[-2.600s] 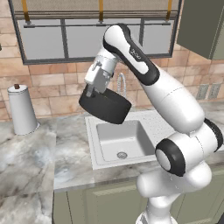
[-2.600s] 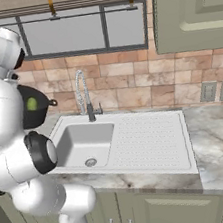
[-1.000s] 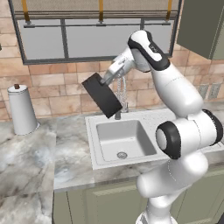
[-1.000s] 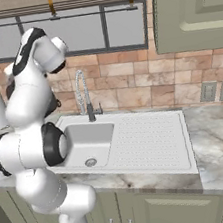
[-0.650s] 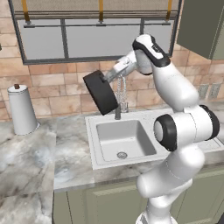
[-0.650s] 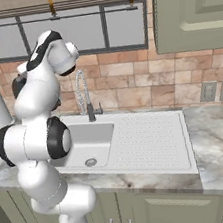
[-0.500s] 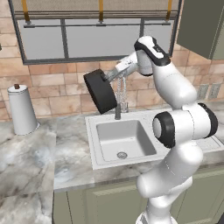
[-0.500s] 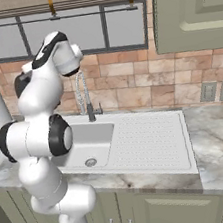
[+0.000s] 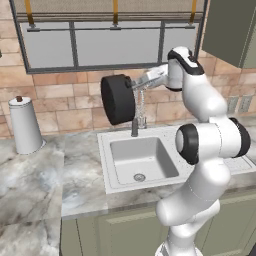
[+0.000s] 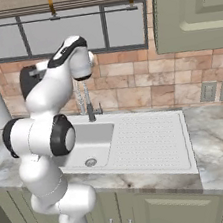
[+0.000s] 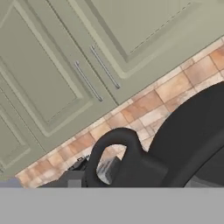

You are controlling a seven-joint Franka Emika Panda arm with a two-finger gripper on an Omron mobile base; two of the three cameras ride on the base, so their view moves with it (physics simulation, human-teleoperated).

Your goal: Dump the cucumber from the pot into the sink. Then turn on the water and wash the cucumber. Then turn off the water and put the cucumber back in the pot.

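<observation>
Dump step in hand. The pot [image 9: 118, 99] is held high over the back of the sink [image 9: 142, 159], tipped right onto its side, its black underside facing the left base camera. The hand [image 9: 136, 85] grips it by a loop handle [image 11: 114, 148]; hand view shows that loop close up with a fingertip [image 11: 107, 169] seated in it, so the hand is closed on the pot at the handle, jaws part-way apart.

Cucumber: cannot spot it. The basin looks bare around the drain [image 9: 139, 177] in both base views, and the hand view shows only the pot's rim and part of its inside. It may well be still inside.

To do this well, I judge:
- bring the pot's mouth over the basin centre, not the rim or the bench [image 9: 45, 180] at the left
- roll on past sideways so the mouth points down
- hold the grip firm; a one-handle hold will let the pot swing

In the way: the faucet [image 9: 139, 111] stands just below and beside the pot, close enough to be struck on a lower or a roll. No water running that I can see.

Around: white canister [image 9: 24, 125] on the bench well left, drainboard [image 10: 148, 138] to the right of the basin, window above, wall cabinets in the hand view.
</observation>
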